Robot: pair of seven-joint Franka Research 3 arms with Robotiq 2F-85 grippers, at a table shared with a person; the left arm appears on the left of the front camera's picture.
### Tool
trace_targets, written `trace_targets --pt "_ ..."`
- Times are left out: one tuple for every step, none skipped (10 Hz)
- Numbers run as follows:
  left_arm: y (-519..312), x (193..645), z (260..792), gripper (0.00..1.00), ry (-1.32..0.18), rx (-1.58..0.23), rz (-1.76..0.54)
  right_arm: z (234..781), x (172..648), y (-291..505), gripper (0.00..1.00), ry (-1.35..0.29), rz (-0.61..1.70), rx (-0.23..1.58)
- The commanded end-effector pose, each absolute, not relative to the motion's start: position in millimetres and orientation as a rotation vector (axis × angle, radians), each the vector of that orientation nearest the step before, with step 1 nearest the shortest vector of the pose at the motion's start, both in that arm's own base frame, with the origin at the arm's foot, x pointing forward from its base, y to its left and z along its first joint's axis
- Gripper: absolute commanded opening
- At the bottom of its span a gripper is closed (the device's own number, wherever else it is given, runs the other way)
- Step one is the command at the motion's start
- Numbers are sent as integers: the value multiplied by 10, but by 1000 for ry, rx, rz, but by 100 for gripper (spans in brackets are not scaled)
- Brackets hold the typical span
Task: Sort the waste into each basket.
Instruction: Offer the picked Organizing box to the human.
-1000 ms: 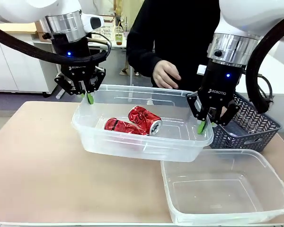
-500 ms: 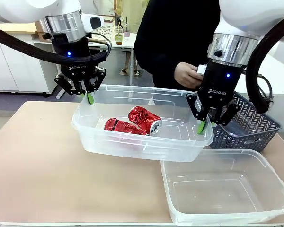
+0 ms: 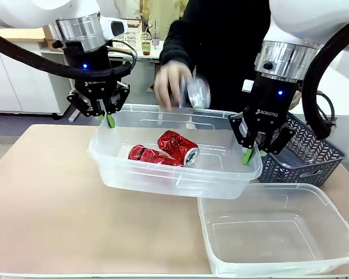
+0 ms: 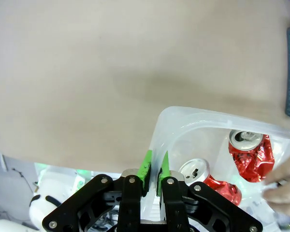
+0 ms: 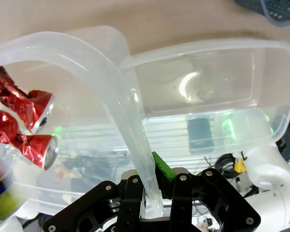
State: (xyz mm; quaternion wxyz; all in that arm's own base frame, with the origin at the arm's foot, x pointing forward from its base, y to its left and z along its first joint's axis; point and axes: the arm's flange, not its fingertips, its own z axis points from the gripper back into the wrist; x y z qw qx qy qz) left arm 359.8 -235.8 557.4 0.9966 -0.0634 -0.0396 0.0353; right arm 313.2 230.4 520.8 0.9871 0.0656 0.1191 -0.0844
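Left hand, right hand: both clenched tight, pinching opposite rims of the clear plastic rectangular tub.

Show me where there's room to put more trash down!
The near tub is bare inside; so is the tabletop left of both tubs. The held tub has room right of the red cans. Crowded: its far rim, under a person's hand, and its ends, pinched by the left gripper and right gripper.
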Motion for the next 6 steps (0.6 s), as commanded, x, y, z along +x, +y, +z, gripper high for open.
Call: trace_targets --pt "-2317 3602 5604 7 -98 -135 87 5237 3112 2336 5 242 -158 139" --pt "-2317 3602 5604 7 -98 -135 87 5237 3112 2336 5 242 -158 139" --pt "-2317 3602 5604 7 -98 -135 87 5237 3112 2336 5 242 -158 139" --pt "-2317 3602 5604 7 -98 -135 87 5237 3112 2336 5 242 -158 139" --pt "-2317 3602 5604 7 -98 -135 87 5237 3112 2336 5 242 -158 139" --pt "-2317 3602 5604 7 -98 -135 87 5237 3112 2336 5 242 -158 139"
